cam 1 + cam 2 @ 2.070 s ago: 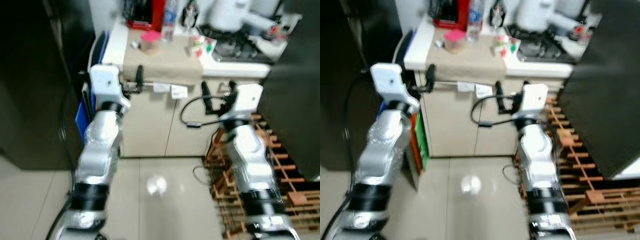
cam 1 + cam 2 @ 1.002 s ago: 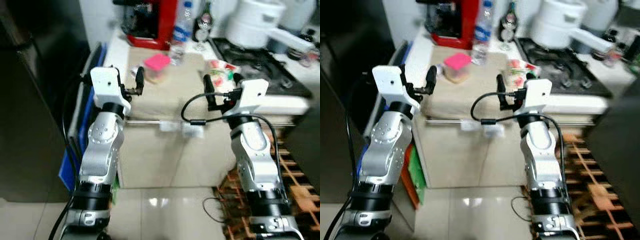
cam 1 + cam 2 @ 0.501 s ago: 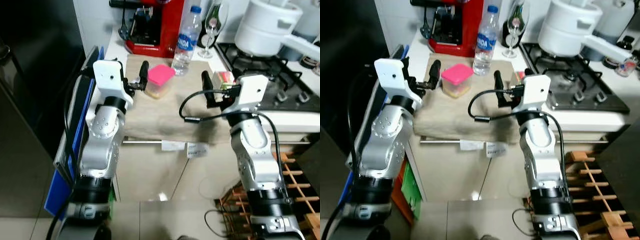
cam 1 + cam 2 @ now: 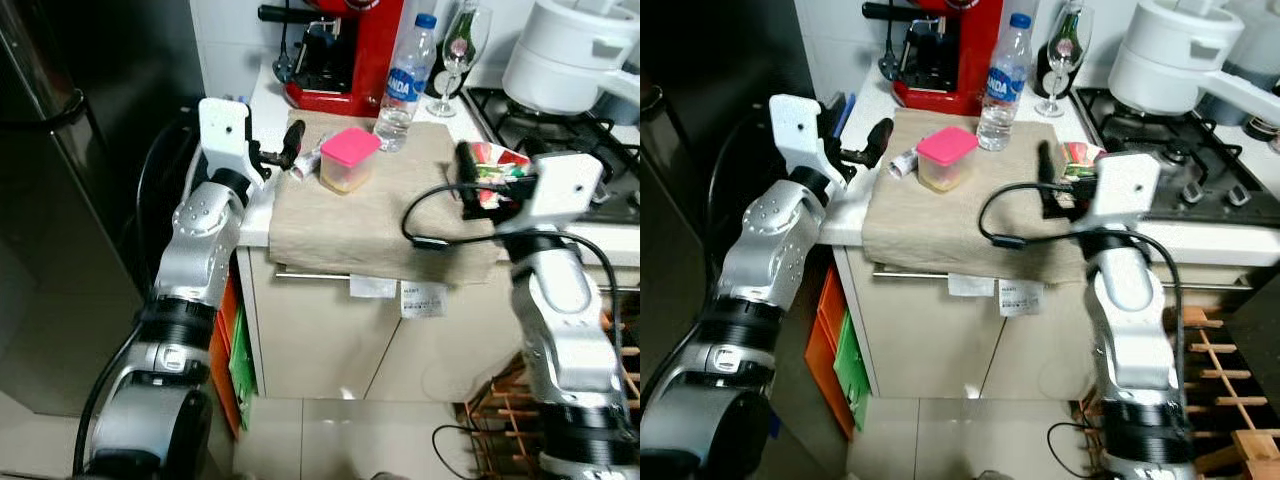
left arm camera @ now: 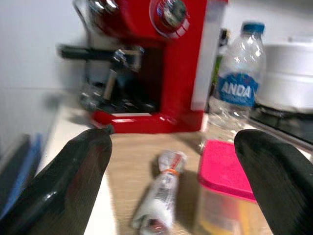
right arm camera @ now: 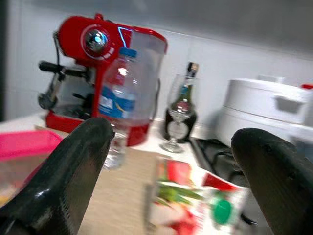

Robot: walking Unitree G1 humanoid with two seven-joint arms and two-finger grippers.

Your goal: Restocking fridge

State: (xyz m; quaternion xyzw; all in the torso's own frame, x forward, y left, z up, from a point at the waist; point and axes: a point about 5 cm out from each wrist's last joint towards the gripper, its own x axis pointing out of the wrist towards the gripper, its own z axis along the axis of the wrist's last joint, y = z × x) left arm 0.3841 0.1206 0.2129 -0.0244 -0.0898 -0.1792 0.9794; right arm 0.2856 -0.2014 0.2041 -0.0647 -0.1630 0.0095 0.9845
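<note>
Red-green snack pouch grasped in right pincer; left pincer (image 5: 166,161) spread, empty. Pink-lidded clear plastic tub (image 4: 349,158) and small rolled packet (image 4: 306,163) waiting mid-frame on cloth-covered surface (image 4: 400,225). Dark fridge door (image 4: 70,150) at left, shut; restocking apparently just starting.

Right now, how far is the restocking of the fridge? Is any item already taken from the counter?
Nothing looks done yet. The pink-lidded container, water bottle and small wrapped roll all lie on the counter cloth. In hand: the colourful packet, in the right gripper; the left gripper is open beside the roll. Left: grasping each other item and carrying them all to the fridge.
</note>
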